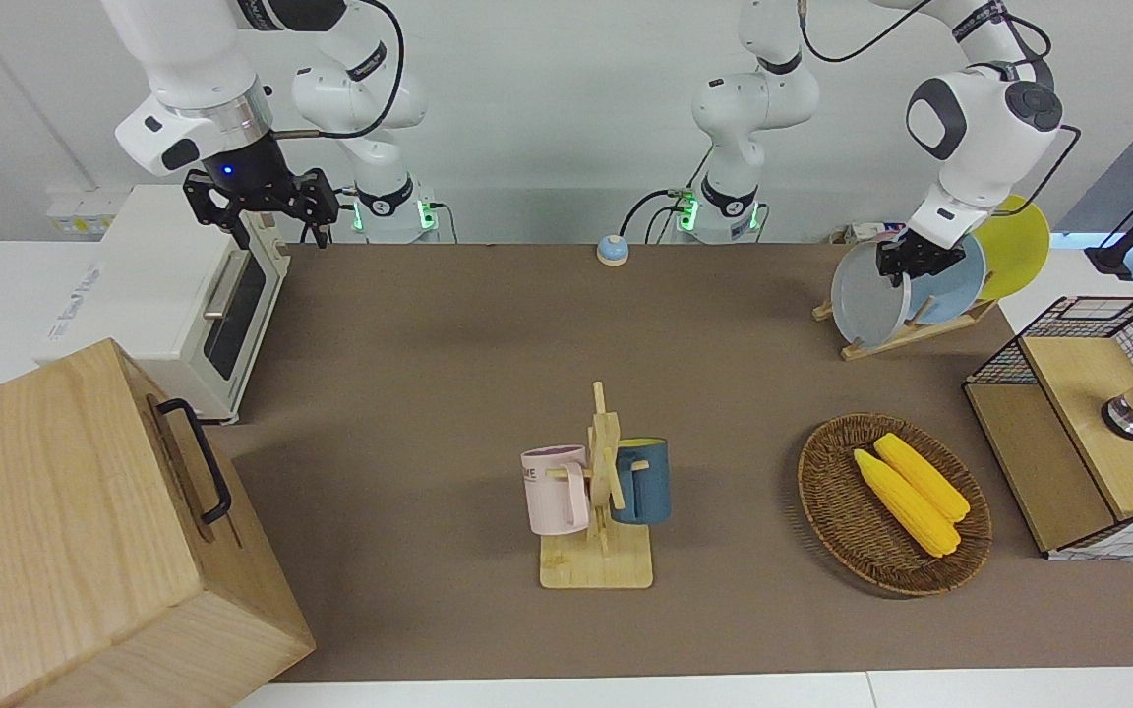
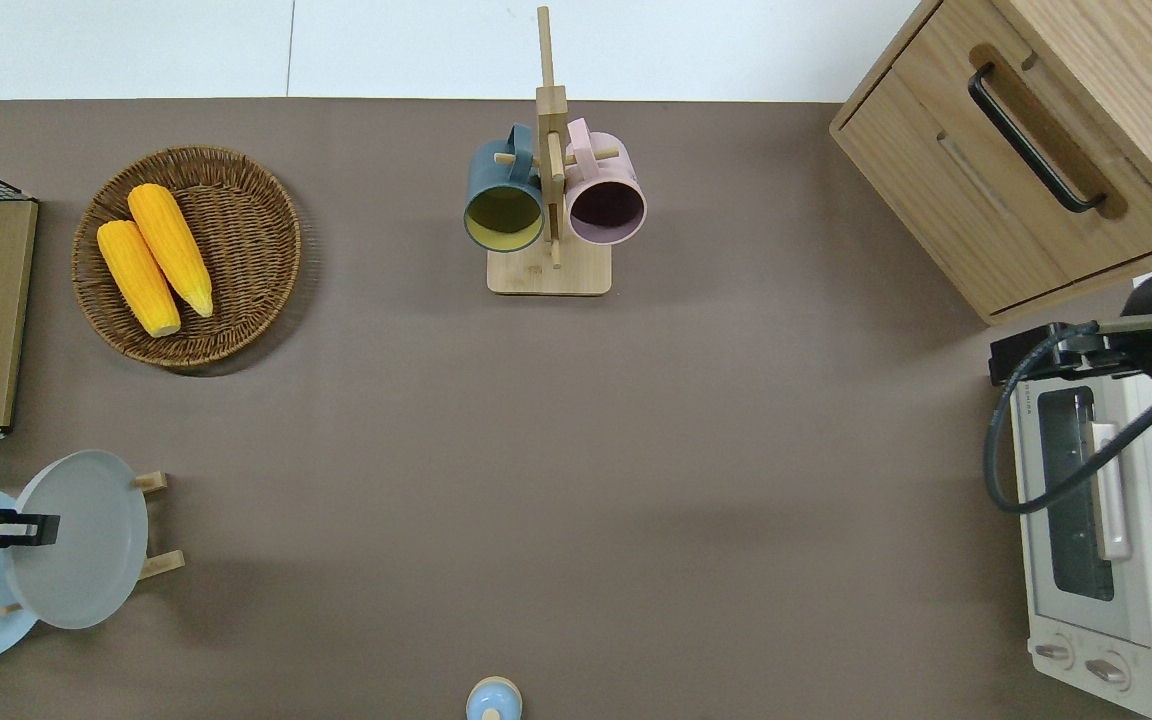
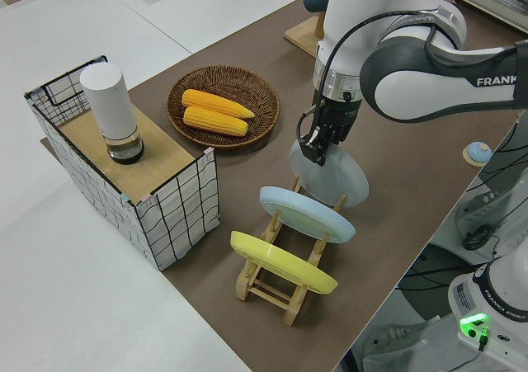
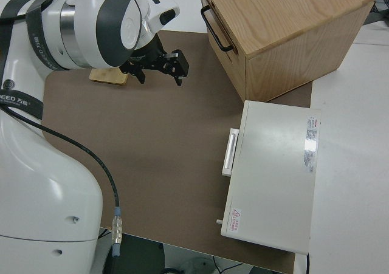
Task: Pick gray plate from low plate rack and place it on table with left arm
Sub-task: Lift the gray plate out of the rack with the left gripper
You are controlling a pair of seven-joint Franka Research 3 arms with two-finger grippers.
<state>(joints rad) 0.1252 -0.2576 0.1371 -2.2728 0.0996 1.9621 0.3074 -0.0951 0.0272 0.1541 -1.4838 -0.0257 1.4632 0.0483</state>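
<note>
The gray plate (image 1: 864,298) stands tilted at the end of the low plate rack (image 1: 911,334) toward the right arm's end of the brown table (image 1: 429,334). Its lower edge sits at the rack's pegs (image 2: 161,563). My left gripper (image 1: 904,264) is shut on the plate's top rim. This also shows in the overhead view (image 2: 24,528) and in the left side view (image 3: 315,147). The gray plate shows there too (image 2: 86,545) (image 3: 337,176). My right gripper (image 1: 262,208) is parked and open.
A light blue plate (image 1: 958,285) and a yellow plate (image 1: 1017,246) stand in the same rack. A wicker basket (image 1: 822,492) with two corn cobs, a wire-frame box (image 1: 1068,393), a mug stand (image 1: 601,472), a toaster oven (image 1: 173,285), a wooden cabinet (image 1: 65,531) and a small blue bell (image 1: 612,250) are on or beside the table.
</note>
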